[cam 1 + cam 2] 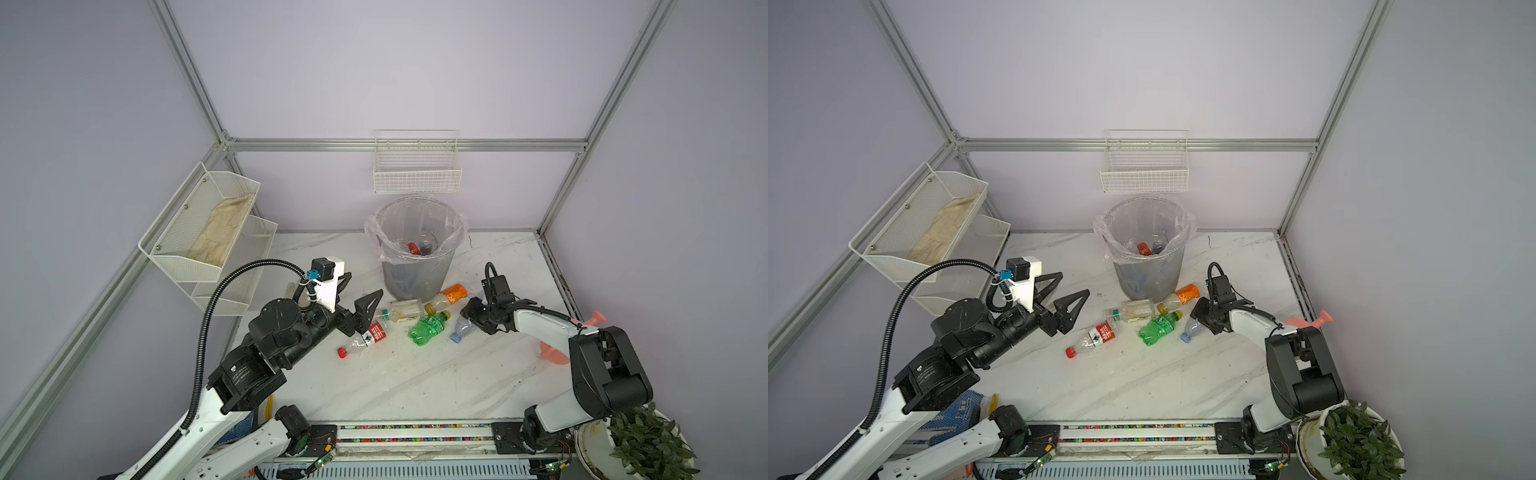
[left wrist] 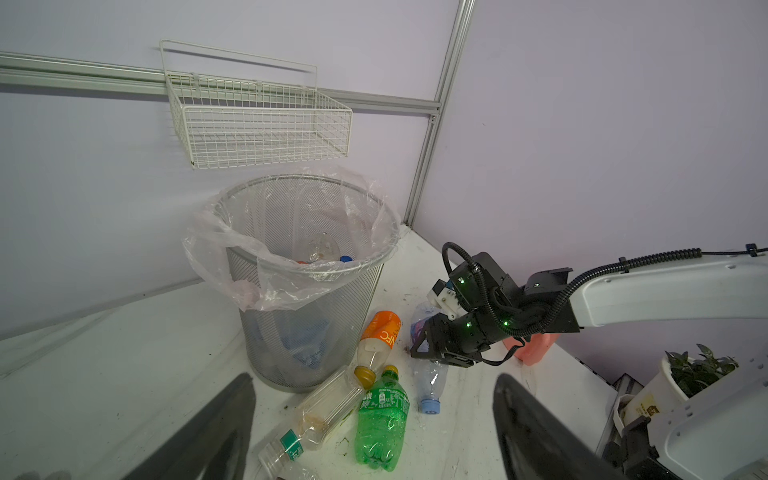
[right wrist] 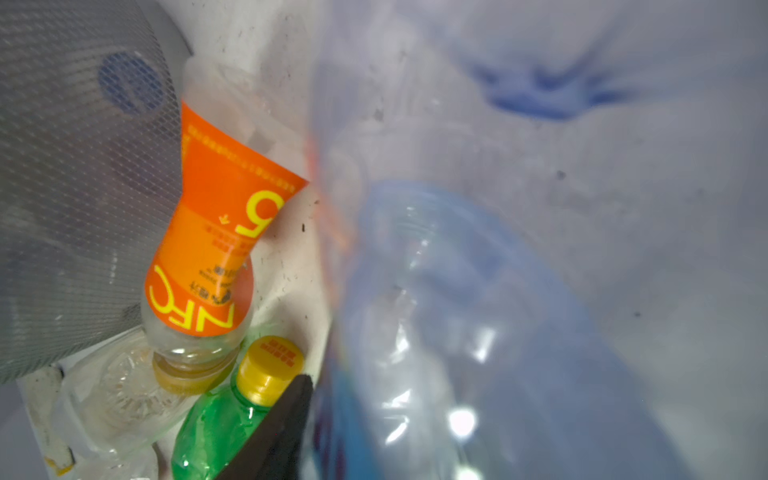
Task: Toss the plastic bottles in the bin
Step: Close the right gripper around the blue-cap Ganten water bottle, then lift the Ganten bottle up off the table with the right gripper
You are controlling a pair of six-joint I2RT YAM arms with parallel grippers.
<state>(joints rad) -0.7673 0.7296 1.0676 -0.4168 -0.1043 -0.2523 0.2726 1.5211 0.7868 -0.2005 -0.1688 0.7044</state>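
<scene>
Tabletop of white marble-look board point(image 1: 415, 382) carries everything I'm working with. On the left wall hangs a white mesh two-tier shelf point(image 1: 183, 257) with a pale beige cloth point(image 1: 222, 230) lying in its upper tier. At the back edge, about midway along, stands the round grey metal-mesh bin with its clear plastic liner point(image 1: 415, 278). Inside I see a red-labelled bottle point(image 1: 412, 248) among other clear plastic, well below the rim.

My left gripper point(image 1: 1074, 283) hovers wide open, holding nothing, toward the left edge, near a clear bottle with red label and red cap point(image 1: 365, 338). My right gripper point(image 1: 473, 319) is low toward the right edge, jaws narrow about the clear crumpled bottle with the blue cap point(image 1: 462, 330) — whether they clamp it I cannot tell.

That bottle lies flat, cap toward the front edge, base end at the gripper. The bin stands back and leftward from it, so the right arm is plainly the nearer — and I judge the lift must clear that tall rim. By the bin's foot lie an orange-labelled bottle point(image 1: 451, 296), a green bottle with yellow cap point(image 1: 428, 327) and a clear squarish bottle with a green band point(image 1: 403, 311).
</scene>
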